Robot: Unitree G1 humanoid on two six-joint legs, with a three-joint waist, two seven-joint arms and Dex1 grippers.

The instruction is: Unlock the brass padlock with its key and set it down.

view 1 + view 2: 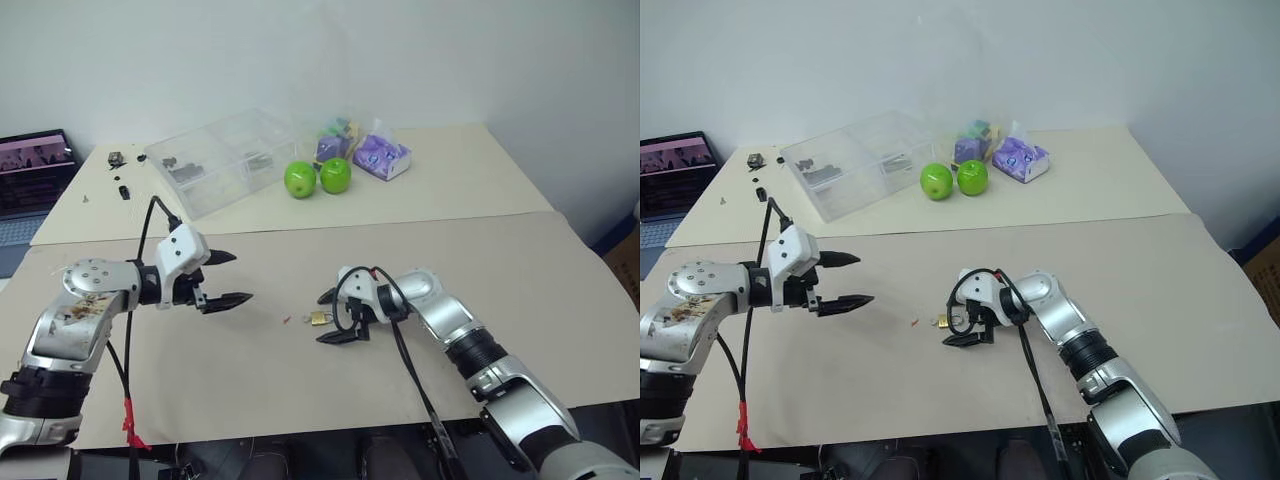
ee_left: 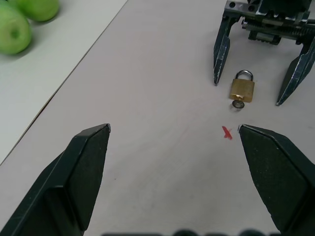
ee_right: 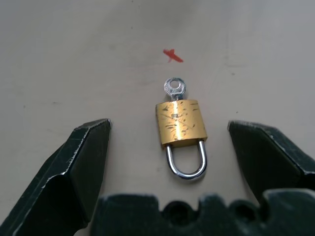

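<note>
Between the spread fingers of the right gripper (image 1: pixel 334 317) lay the brass padlock (image 1: pixel 320 318), untouched, key (image 3: pixel 174 88) inserted. At nine o'clock, well apart, the left gripper (image 1: pixel 229 278) hung wide open, empty.

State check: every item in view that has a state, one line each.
Small brass padlock with silvery shackle: lying flat on the table, shackle looks closed, between the right gripper's fingers, untouched.
Small silver key: in the padlock's keyhole.
Left gripper: open, holding nothing.
Right gripper: open around the padlock.
Clear plastic compartment box: lid state unclear.
</note>
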